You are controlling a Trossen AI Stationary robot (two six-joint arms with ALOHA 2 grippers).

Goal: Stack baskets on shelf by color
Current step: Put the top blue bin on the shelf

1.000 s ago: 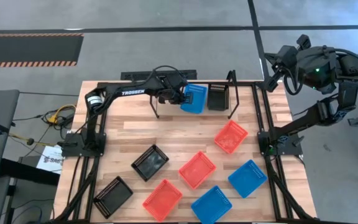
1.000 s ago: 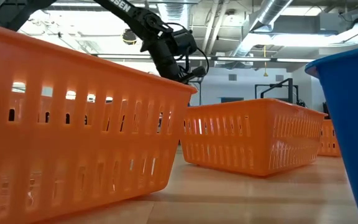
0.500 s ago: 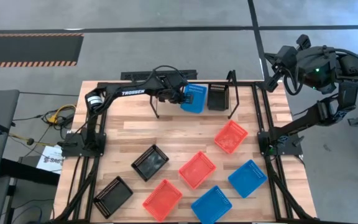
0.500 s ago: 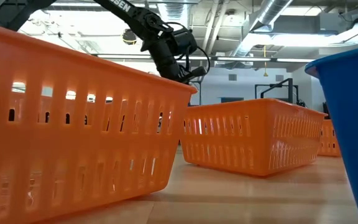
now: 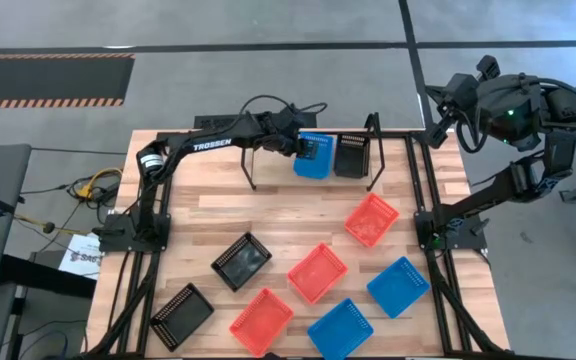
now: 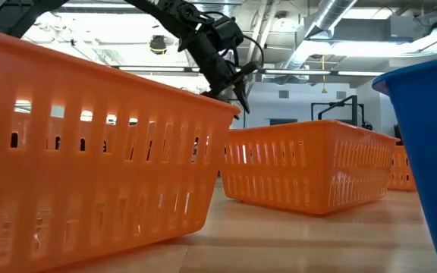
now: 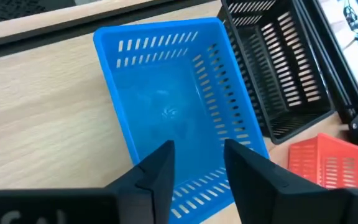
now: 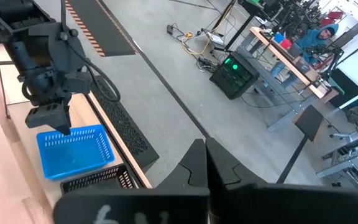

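Left gripper [image 5: 298, 147] jaws open above blue basket [image 5: 314, 157] on shelf [image 5: 268, 160]; right gripper [image 5: 438, 100] jaws closed, off surface.

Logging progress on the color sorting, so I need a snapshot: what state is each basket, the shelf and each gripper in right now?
Blue basket on shelf: upright, released, beside the black one.
Black basket on shelf: upright, empty.
Shelf: holds two baskets, no stacks.
Two blue baskets on table: loose, unstacked.
Three red-orange baskets: loose on table.
Two black baskets on table: loose.
Left gripper: open above blue basket.
Right gripper: shut, parked off the table.
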